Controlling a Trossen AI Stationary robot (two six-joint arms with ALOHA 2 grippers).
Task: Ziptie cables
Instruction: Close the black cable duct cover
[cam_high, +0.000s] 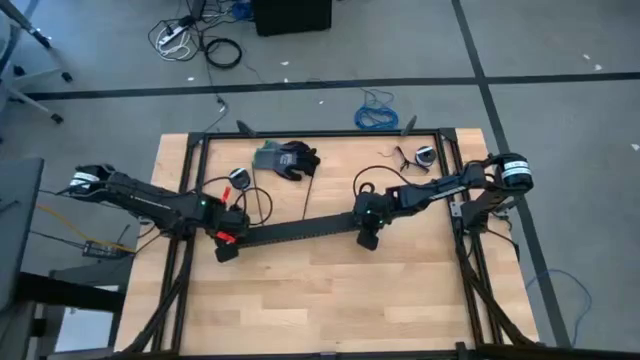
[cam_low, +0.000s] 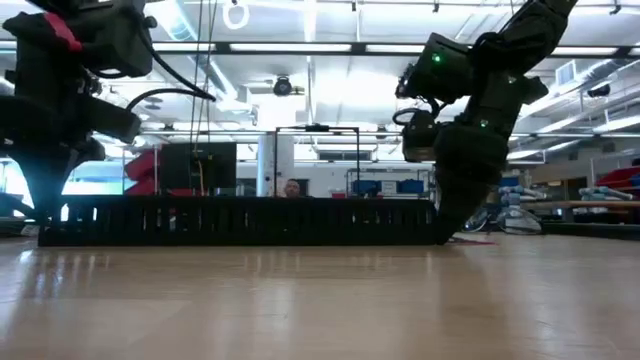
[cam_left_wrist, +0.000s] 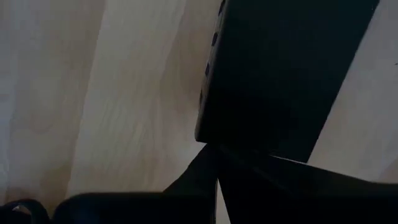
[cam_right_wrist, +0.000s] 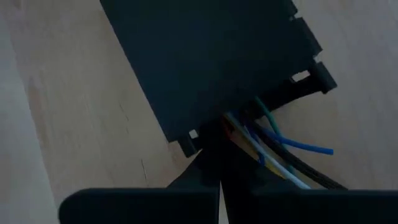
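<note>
My left gripper (cam_high: 226, 247) and right gripper (cam_high: 367, 236) each pinch an end of the black strip (cam_high: 296, 232), frame centre. Cables (cam_right_wrist: 273, 152) stick out its right end. No ziptie visible; tying still pending.

1. A long black slotted strip (cam_low: 240, 222) lies across the wooden counter (cam_low: 320, 300), running from one arm to the other.
2. The left gripper (cam_low: 50, 205) comes down at the strip's left end, with a red part high on its arm.
3. The right gripper (cam_low: 455, 215) comes down at the strip's right end.
4. Behind the strip, a person's head (cam_low: 291, 187) shows among the room's monitors and frames.
</note>
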